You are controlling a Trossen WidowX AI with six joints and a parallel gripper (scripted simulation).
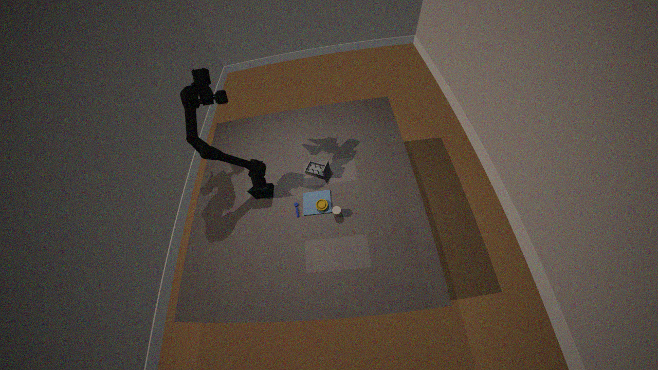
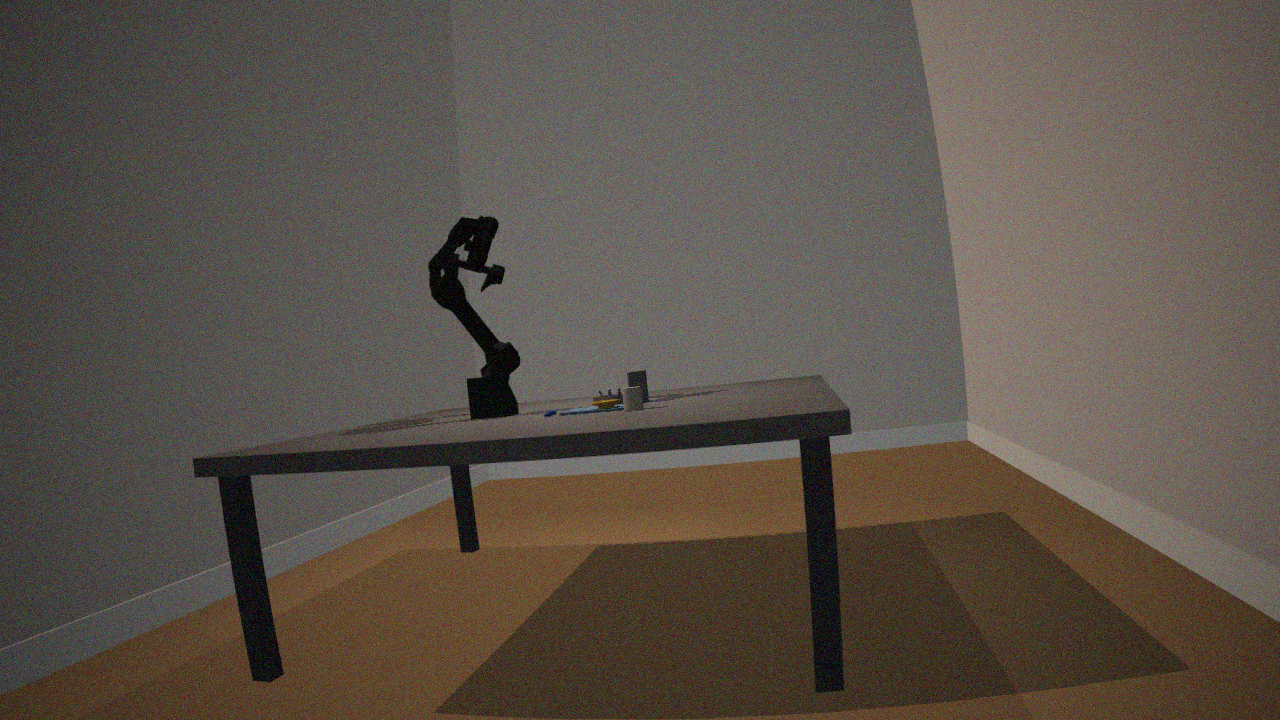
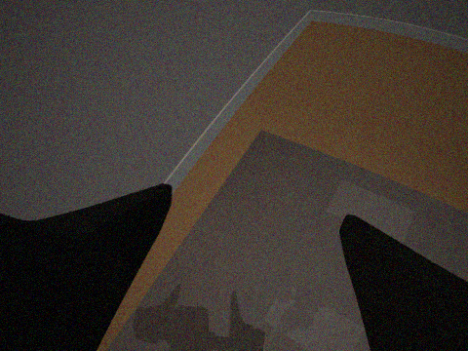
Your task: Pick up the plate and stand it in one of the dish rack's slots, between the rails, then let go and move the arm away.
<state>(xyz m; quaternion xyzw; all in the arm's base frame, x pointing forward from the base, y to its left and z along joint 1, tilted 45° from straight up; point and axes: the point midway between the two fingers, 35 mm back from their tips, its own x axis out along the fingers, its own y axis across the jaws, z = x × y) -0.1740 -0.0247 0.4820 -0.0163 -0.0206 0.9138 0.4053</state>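
Observation:
A round yellow plate (image 1: 322,204) (image 2: 607,404) lies on a flat light-blue board (image 1: 311,198). The small dish rack (image 1: 316,169) stands behind the board, with several short dark pegs over a pale base; in the exterior view its pegs show behind the plate. My gripper (image 3: 259,210) is open and empty, its two black fingers wide apart in the wrist view. The arm holds it high above the table's left side, far from the plate and the rack. Neither plate nor rack shows in the wrist view.
A whitish cup (image 1: 336,210) (image 2: 633,398) stands close to the board's right edge. A dark upright block (image 1: 327,170) (image 2: 637,385) stands at the rack's right end. A blue utensil (image 1: 297,210) (image 2: 550,413) lies left of the board. The arm's base (image 1: 261,190) (image 2: 492,397) is further left.

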